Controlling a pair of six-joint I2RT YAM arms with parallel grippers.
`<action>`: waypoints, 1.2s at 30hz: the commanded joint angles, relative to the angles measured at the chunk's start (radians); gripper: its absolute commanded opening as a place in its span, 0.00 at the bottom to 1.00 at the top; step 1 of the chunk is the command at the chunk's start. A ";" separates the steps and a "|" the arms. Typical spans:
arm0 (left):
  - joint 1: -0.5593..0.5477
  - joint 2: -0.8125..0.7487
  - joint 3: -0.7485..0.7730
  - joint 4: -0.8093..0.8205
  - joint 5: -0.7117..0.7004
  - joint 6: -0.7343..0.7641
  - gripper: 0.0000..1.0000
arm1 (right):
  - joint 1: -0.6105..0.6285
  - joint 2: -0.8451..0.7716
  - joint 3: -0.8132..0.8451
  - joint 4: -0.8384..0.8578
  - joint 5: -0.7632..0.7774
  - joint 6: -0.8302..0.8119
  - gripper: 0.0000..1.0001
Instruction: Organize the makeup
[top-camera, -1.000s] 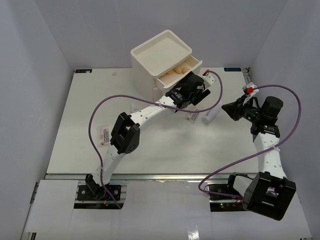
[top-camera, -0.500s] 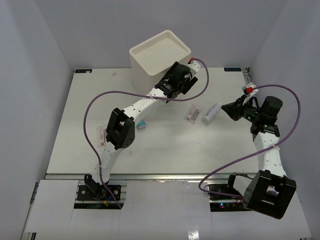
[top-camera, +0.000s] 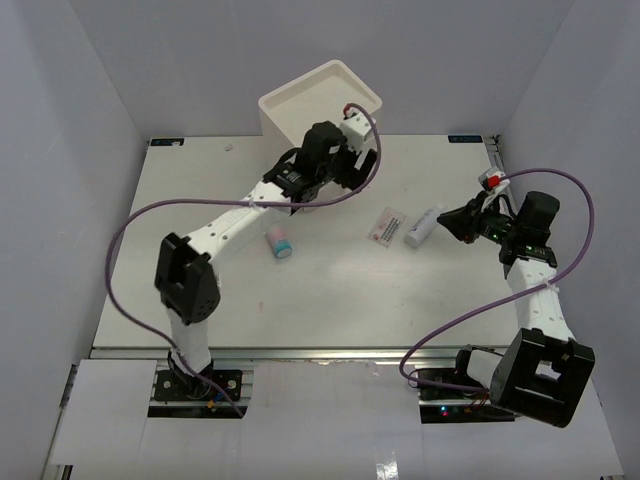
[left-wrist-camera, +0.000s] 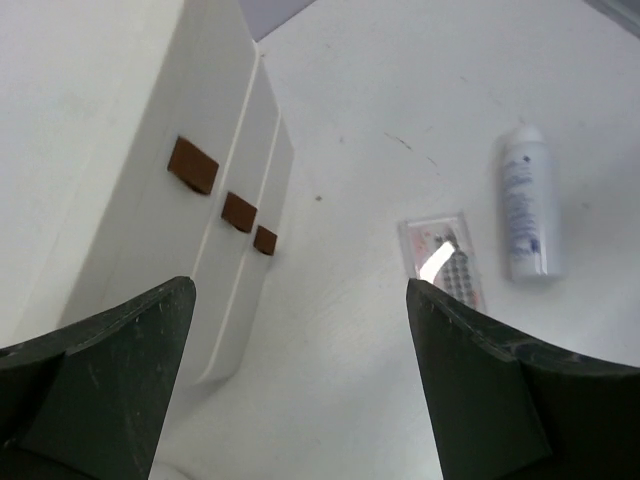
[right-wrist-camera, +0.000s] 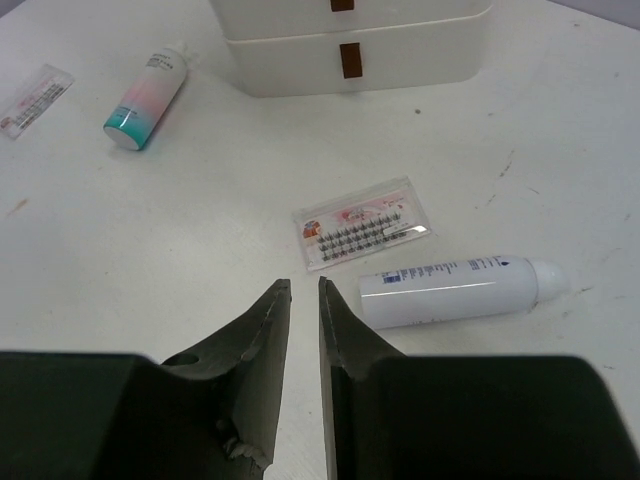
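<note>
The pink tube with teal cap (top-camera: 278, 241) lies on the table left of centre; it also shows in the right wrist view (right-wrist-camera: 147, 95). A red-printed packet (top-camera: 387, 224) and the white bottle (top-camera: 423, 227) lie side by side right of centre, both also in the left wrist view: packet (left-wrist-camera: 445, 258), bottle (left-wrist-camera: 527, 205). A second packet (right-wrist-camera: 35, 97) lies far left. The tan sponges are hidden. My left gripper (top-camera: 335, 172) is open and empty in front of the drawer box. My right gripper (top-camera: 450, 220) is shut and empty, just right of the bottle (right-wrist-camera: 455, 290).
The white three-drawer box (top-camera: 320, 105) stands at the back; all its drawers with dark red handles (left-wrist-camera: 192, 165) are pushed in. The left arm's elbow (top-camera: 185, 280) rises over the table's left side. Purple cables loop over both arms.
The top drawer with the sponges, open a second ago, is now shut. The left arm has swung left and back, uncovering the pink tube. The right gripper has edged slightly left.
</note>
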 joint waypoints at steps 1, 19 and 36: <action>0.035 -0.303 -0.247 0.060 0.174 -0.096 0.98 | 0.087 0.048 0.050 -0.073 0.025 -0.087 0.26; 0.277 -0.691 -0.876 0.196 0.403 -0.318 0.98 | 0.476 0.563 0.597 -0.172 0.453 -0.017 0.71; 0.301 -0.696 -0.875 0.191 0.402 -0.328 0.98 | 0.593 0.825 0.710 0.214 0.610 0.263 0.79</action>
